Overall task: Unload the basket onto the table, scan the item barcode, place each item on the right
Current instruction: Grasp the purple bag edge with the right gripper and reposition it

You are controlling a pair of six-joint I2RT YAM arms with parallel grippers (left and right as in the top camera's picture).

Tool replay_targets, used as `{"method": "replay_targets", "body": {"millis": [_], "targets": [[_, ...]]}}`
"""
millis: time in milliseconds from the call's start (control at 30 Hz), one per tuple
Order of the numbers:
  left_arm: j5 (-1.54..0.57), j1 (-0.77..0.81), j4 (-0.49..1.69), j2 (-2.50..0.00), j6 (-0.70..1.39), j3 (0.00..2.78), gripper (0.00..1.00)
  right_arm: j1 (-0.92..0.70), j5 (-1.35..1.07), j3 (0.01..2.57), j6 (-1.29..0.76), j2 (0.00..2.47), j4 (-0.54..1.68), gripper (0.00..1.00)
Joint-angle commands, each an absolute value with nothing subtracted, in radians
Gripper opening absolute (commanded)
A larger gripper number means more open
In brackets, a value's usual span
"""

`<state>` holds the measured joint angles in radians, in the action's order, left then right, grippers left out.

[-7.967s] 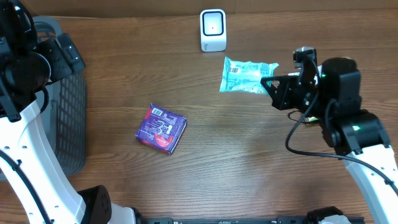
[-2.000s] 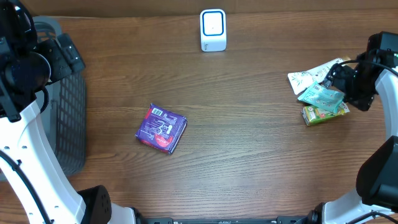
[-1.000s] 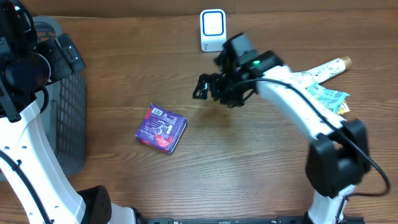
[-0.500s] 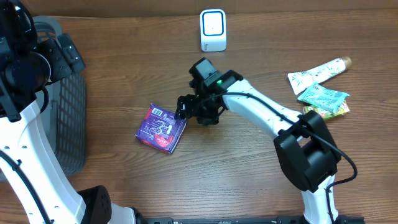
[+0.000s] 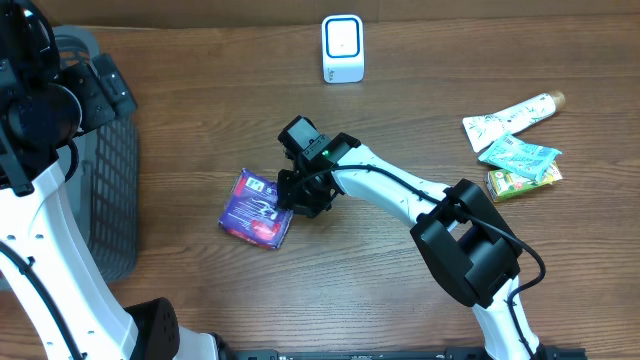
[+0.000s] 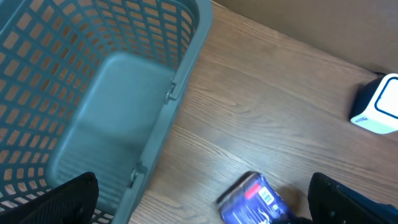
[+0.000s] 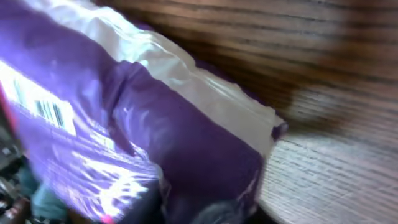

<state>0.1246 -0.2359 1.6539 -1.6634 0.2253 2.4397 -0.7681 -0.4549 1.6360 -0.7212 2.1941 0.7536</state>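
Item 1. Purple packet [image 5: 256, 208]: is lying flat on the wooden table [image 5: 400, 290], left of centre and well apart from the scanner [image 5: 342, 48].
- Hidden: the right gripper [image 5: 299, 195] is covering its right edge from overhead. The left wrist view is cutting it off at the bottom edge.
- Material: glossy crinkled film, purple with a white seam, pillow-shaped and nearly square. Its longer axis is hard to make out.
- Heading: it is sitting askew, with the barcode [image 5: 252, 181] facing up at the end nearest the table's far side.

Item 2. Right gripper: is sitting at the packet's right edge. Its own body is masking the jaws, and the blurred wrist view is filling with purple film, so whether it is clamping the packet cannot be told.

Item 3. Left gripper [image 6: 202, 198]: is hanging above the grey plastic lattice basket [image 6: 93, 93], fingers spread wide and holding nothing.

Item 4. Scanner: a white rounded block, standing upright.

Item 5. White tube [image 5: 510, 112], teal sachet [image 5: 520, 155] and green carton [image 5: 522, 182]: are lying clustered at the right.
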Motion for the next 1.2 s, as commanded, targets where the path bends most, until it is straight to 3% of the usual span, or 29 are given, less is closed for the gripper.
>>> {"method": "replay_targets", "body": {"millis": [0, 267, 433, 600, 800, 900, 1033, 1167], "targets": [[0.130, -0.235, 1.653, -1.664, 0.217, 2.437, 1.00, -0.756, -0.412, 1.635, -0.736, 2.223, 0.767, 0.04], [0.130, -0.235, 1.653, -1.664, 0.217, 2.437, 1.00, -0.672, -0.377, 1.637, -0.610, 2.131, 0.876, 0.04], [0.130, -0.235, 1.653, -1.664, 0.217, 2.437, 1.00, -0.614, -0.158, 1.638, -0.484, 1.970, 1.011, 0.04], [0.130, -0.235, 1.653, -1.664, 0.217, 2.437, 1.00, -0.616, 0.237, 1.649, -0.388, 1.830, 1.204, 0.04], [0.130, -0.235, 1.653, -1.664, 0.217, 2.437, 1.00, -0.641, 0.361, 1.649, -0.388, 1.823, 1.288, 0.04], [0.130, -0.235, 1.653, -1.664, 0.217, 2.437, 1.00, -0.641, 0.242, 1.649, -0.364, 1.826, 1.253, 0.04], [0.130, -0.235, 1.653, -1.664, 0.217, 2.437, 1.00, -0.646, -0.083, 1.638, -0.141, 1.832, 1.175, 0.04], [0.130, -0.235, 1.653, -1.664, 0.217, 2.437, 1.00, -0.647, -0.099, 1.614, 0.052, 1.861, 1.168, 0.04]]}}
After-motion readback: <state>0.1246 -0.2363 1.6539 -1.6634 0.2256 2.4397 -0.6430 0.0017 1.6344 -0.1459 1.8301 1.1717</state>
